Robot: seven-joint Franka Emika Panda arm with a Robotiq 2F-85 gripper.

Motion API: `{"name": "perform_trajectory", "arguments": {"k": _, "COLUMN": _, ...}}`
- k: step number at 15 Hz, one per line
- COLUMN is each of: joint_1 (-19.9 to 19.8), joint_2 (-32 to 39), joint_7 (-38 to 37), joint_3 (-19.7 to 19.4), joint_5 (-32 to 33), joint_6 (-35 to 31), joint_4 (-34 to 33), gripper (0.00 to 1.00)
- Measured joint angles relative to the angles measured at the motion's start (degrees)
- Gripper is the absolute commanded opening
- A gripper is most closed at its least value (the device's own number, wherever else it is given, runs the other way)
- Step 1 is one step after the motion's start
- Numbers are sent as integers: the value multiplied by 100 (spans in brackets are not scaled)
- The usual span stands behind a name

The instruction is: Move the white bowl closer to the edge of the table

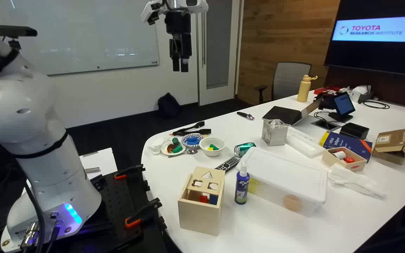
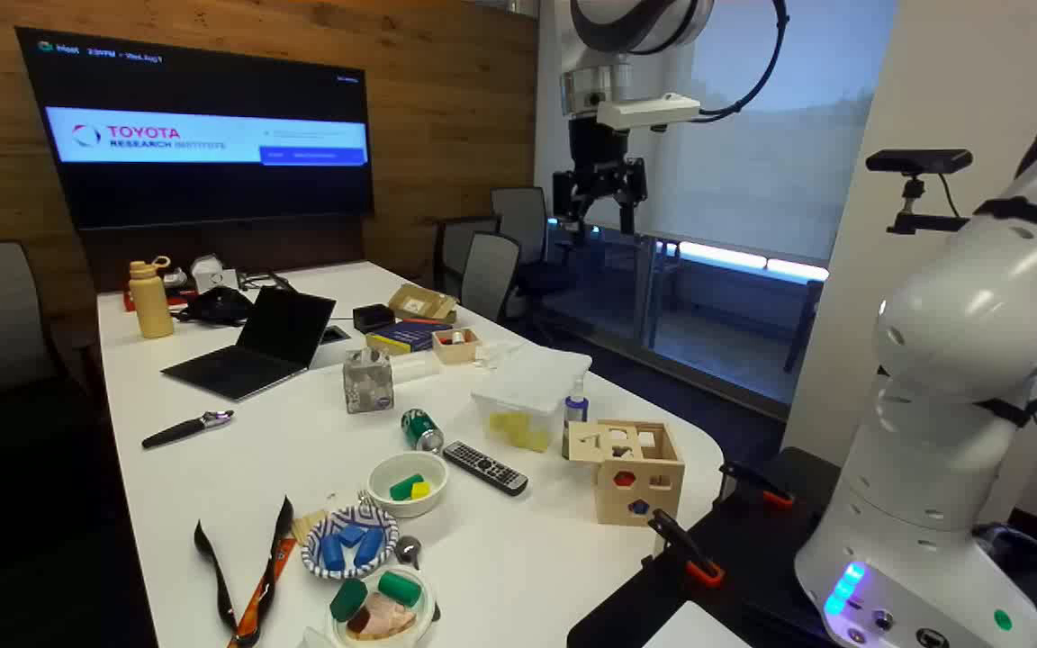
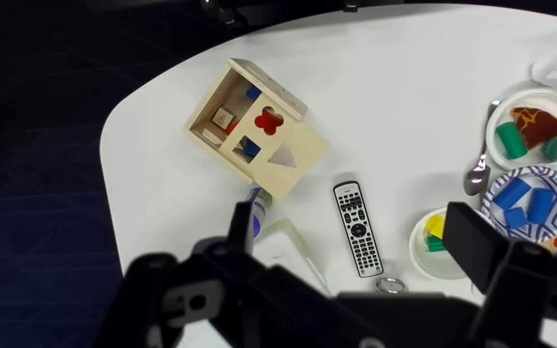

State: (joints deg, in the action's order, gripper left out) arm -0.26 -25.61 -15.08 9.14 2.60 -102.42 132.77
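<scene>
Nothing looked done: the gripper [image 2: 602, 225] hung empty above the table [image 3: 394, 111], jaws spread. The white bowl [image 3: 437, 265] (blocks [image 3: 435, 243] inside) sat well below them, partly behind one in the wrist view; grasping, shifting it edgeward and releasing seemingly remained.

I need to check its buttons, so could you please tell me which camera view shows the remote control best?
The wrist view: the remote control appears whole and unobstructed, seen from above, with its buttons distinct. Both exterior views show it smaller and at a slant, near the green can.
</scene>
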Motion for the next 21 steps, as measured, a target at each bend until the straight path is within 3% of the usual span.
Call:
{"name": "perform_trajectory", "arguments": {"k": 4, "joint_1": 6, "joint_2": 0, "joint_7": 0, "joint_3": -6, "joint_5": 0, "joint_6": -1, "joint_4": 0, "gripper": 100}}
{"name": "perform_trajectory", "arguments": {"k": 7, "joint_1": -2, "joint_2": 428, "joint_7": -377, "joint_3": -89, "joint_5": -295, "joint_6": -933, "joint_4": 68, "gripper": 100}}
{"name": "perform_trajectory", "arguments": {"k": 10, "joint_1": 15, "joint_2": 1514, "joint_7": -605, "joint_3": -121, "joint_5": -777, "joint_6": -1889, "joint_4": -5, "gripper": 100}}
{"name": "perform_trajectory", "arguments": {"k": 13, "joint_1": 132, "joint_2": 2734, "joint_7": -709, "joint_3": -124, "joint_5": -1254, "joint_6": -2291, "joint_4": -348, "gripper": 100}}
{"name": "perform_trajectory", "arguments": {"k": 21, "joint_1": 536, "joint_2": 5972, "joint_7": -781, "joint_3": -166, "joint_5": -1966, "joint_6": -3536, "joint_4": -2098, "gripper": 100}}
